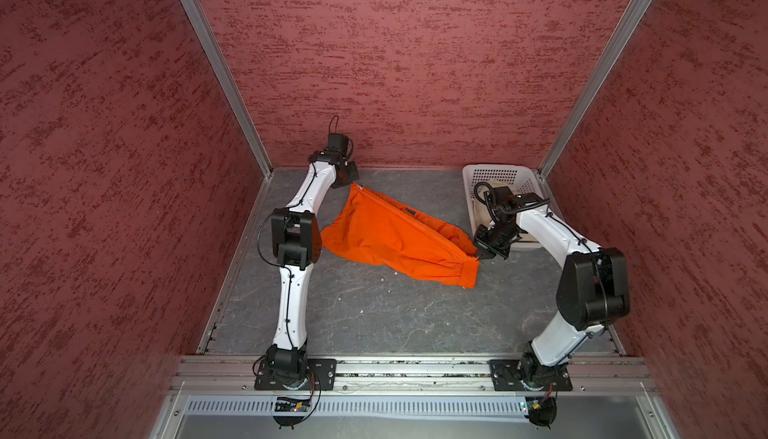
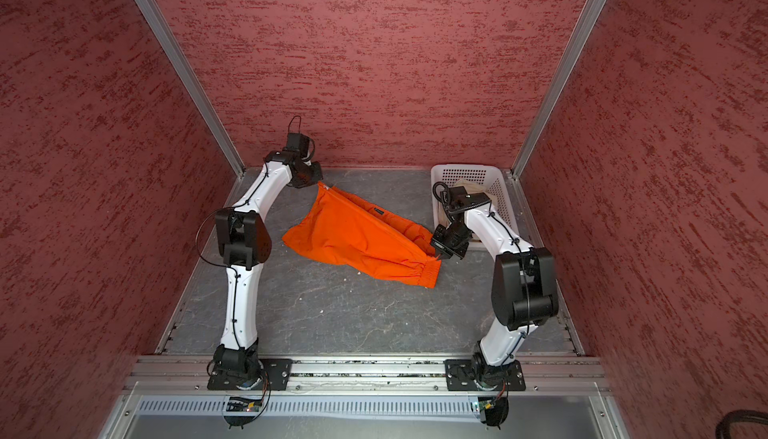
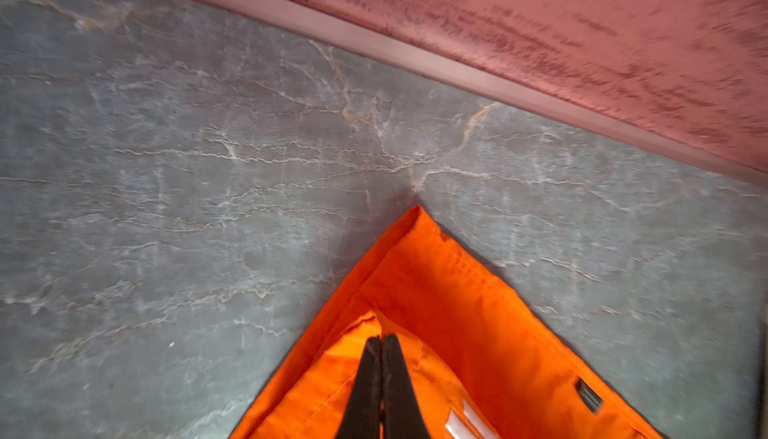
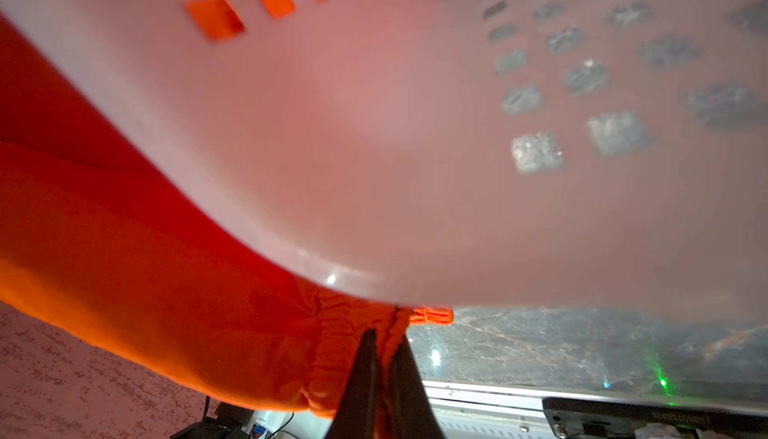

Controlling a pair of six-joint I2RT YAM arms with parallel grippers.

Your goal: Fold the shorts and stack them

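The orange shorts (image 1: 399, 245) hung across the middle of the table (image 1: 374, 316), stretched from about 10 o'clock to about 4 o'clock in both top views. Their lower folds sagged onto the table.

They looked light, thin and limp. Cloth like this would probably droop wherever it was unsupported and slide easily on the smooth top, though it would not break. Hems, corners and the gathered waistband seemed the best places to hold, since the thicker edges were less likely to slip out.

The left gripper (image 3: 380, 374) was pinched tight on a hem corner at the 10 o'clock end. The right gripper (image 4: 384, 353) was closed to a narrow gap on the elastic waistband at the 4 o'clock end. The cloth between them was wrinkled rather than flat.

At about 2 o'clock from the shorts, in the far corner, stood the basket (image 1: 469, 175). Pale cloth (image 2: 465, 184) lay in it, probably the second pair, but the right arm hid most of it.

By count, there was one orange pair, one pale bundle, one basket and two grippers. Nothing was folded or stacked yet.
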